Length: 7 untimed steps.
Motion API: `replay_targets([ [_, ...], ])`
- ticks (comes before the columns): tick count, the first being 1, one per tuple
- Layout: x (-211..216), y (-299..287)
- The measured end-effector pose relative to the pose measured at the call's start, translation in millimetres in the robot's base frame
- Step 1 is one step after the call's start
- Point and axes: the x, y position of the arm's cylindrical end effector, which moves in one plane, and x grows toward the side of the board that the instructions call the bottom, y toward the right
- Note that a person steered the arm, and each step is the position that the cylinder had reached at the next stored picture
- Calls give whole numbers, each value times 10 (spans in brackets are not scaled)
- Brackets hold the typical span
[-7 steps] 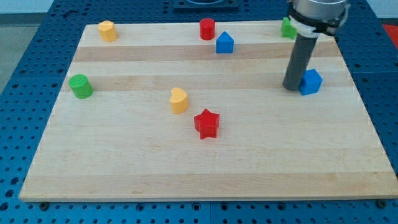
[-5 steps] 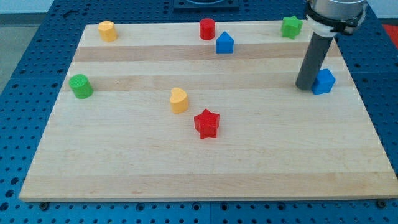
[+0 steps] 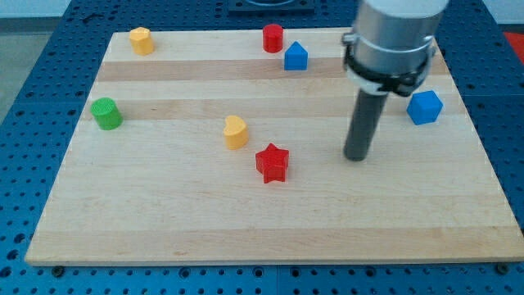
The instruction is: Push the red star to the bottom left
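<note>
The red star [image 3: 273, 162] lies on the wooden board [image 3: 164, 221], a little below the board's middle. My tip [image 3: 355, 156] rests on the board to the star's right, about a hundred pixels away, at nearly the same height in the view and not touching it. A yellow block [image 3: 236, 131] sits just up and left of the star.
A green cylinder [image 3: 106, 113] is at the left edge. A yellow block [image 3: 142, 40] is at the top left. A red cylinder [image 3: 273, 38] and a blue house-shaped block [image 3: 295, 56] are at the top middle. A blue block [image 3: 424, 106] is at the right. The arm hides the top right corner.
My tip has left the blue block at the right, which it had nudged rightward, and has moved down and left toward the red star. The arm now covers the green block at the top right.
</note>
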Motion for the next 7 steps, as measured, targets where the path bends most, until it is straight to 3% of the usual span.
replay_targets([
  [2, 42, -797],
  [7, 522, -1735],
])
